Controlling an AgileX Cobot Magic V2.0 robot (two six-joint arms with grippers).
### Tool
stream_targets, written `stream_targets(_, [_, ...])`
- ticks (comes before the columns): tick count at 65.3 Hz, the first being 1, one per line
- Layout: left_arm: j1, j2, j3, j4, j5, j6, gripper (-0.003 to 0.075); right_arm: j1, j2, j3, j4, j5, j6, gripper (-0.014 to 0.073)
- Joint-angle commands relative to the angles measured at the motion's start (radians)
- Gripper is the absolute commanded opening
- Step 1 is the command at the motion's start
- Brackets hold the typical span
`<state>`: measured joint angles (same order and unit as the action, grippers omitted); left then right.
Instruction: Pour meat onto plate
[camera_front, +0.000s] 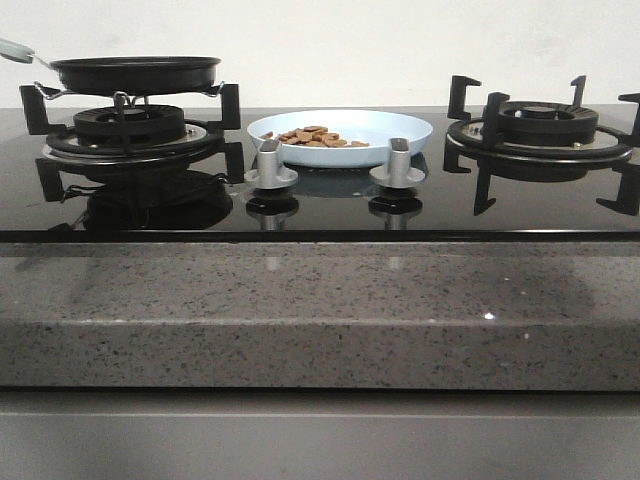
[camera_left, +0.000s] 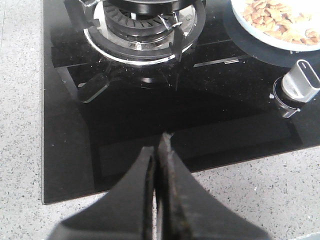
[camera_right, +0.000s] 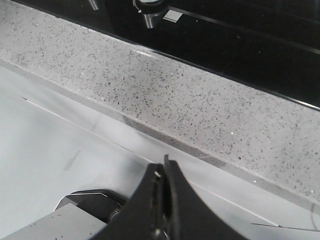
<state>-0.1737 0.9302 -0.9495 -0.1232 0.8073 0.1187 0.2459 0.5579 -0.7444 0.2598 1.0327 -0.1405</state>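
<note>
Both my tools, left (camera_left: 159, 150) and right (camera_right: 164, 172), are pinched empty; light loose meat (camera_front: 315, 136) already lies on the glossy, likely slippery plate (camera_front: 400, 127), best gripped at its rim.

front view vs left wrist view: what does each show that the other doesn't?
Front view only: the right burner, both stove knobs, and the whole pale-blue plate between the burners. No arm appears there.

Left wrist view only: the left end effector, shut with nothing in it, above the front edge of the glass hob.

Both: the left burner, the black frying pan sitting on it, the plate's rim with the meat lying on it, one knob, and the speckled grey counter.
</note>
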Motion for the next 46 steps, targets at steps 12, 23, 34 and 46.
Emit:
stream_targets(12, [-0.012, -0.009, -0.022, -0.015, -0.073, -0.008, -0.0020, -0.003, 0.001, -0.026, 0.016, -0.049, -0.009, -0.0069])
stream_targets(23, [-0.012, -0.121, 0.052, 0.017, -0.143, 0.002, -0.0020, -0.003, 0.001, -0.026, 0.016, -0.048, -0.009, -0.0069])
stream_targets(34, [0.031, -0.341, 0.261, 0.030, -0.350, 0.002, -0.0020, -0.003, 0.001, -0.026, 0.016, -0.048, -0.009, -0.0069])
stream_targets(46, [0.082, -0.615, 0.520, 0.028, -0.504, 0.002, -0.0020, -0.003, 0.001, -0.026, 0.016, -0.048, -0.009, -0.0069])
